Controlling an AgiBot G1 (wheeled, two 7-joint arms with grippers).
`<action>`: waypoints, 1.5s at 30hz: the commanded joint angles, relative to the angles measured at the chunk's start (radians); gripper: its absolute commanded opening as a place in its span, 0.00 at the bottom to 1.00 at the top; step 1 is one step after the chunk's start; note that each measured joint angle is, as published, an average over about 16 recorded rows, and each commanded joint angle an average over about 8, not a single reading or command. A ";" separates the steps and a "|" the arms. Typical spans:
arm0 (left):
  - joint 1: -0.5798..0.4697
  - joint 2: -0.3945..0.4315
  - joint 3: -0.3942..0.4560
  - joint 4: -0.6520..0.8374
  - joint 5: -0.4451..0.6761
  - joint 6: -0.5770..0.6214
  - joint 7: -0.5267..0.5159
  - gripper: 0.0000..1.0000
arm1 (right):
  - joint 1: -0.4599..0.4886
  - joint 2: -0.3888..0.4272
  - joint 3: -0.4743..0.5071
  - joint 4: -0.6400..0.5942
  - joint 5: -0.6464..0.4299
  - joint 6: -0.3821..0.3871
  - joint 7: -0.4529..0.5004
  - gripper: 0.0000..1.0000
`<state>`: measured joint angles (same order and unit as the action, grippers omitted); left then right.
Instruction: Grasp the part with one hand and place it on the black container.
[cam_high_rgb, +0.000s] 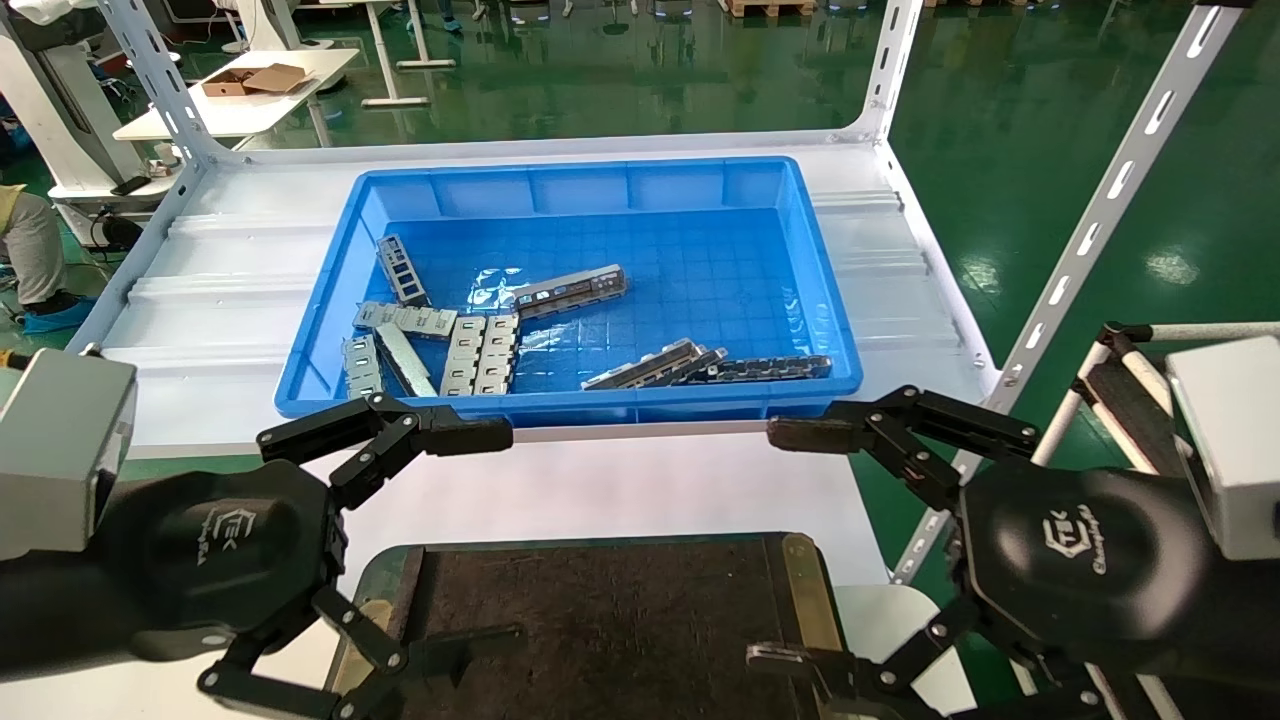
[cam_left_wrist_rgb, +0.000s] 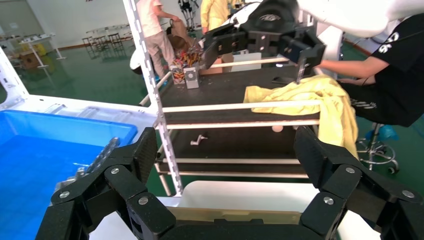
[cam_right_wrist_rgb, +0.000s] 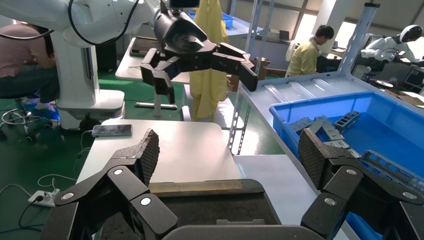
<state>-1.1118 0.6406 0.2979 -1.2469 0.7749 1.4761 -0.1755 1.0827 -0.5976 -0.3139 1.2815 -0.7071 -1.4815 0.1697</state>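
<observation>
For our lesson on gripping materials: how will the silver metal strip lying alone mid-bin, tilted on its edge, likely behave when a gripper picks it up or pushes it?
The part looks like stamped metal with folded edges, so probably stiff, not floppy. Being thin with a row of cut-outs, it is likely light for its length. Its shiny surface and the smooth floor of the blue bin suggest it would slide or tip flat if nudged rather than roll.

Left gripper (cam_left_wrist_rgb: 222, 155) wide open, nothing in it.
The blue bin (cam_left_wrist_rgb: 45, 165) sits beside one finger (cam_left_wrist_rgb: 135, 155). Past the fingers stands a rack (cam_left_wrist_rgb: 235, 107) with a yellow cloth (cam_left_wrist_rgb: 310, 97); the right gripper (cam_left_wrist_rgb: 260, 42) hangs in front of it.
</observation>
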 joint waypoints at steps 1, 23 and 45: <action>-0.008 0.006 0.005 0.007 0.012 -0.003 0.003 1.00 | 0.000 0.000 0.000 0.000 0.000 0.000 0.000 1.00; -0.217 0.188 0.087 0.314 0.225 -0.085 0.131 1.00 | 0.000 0.000 -0.001 0.000 0.001 0.000 -0.001 1.00; -0.500 0.459 0.153 0.923 0.413 -0.274 0.468 1.00 | 0.001 0.001 -0.002 0.000 0.001 0.001 -0.001 1.00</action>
<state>-1.6074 1.0975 0.4486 -0.3302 1.1831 1.1947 0.2887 1.0833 -0.5969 -0.3157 1.2812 -0.7060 -1.4810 0.1688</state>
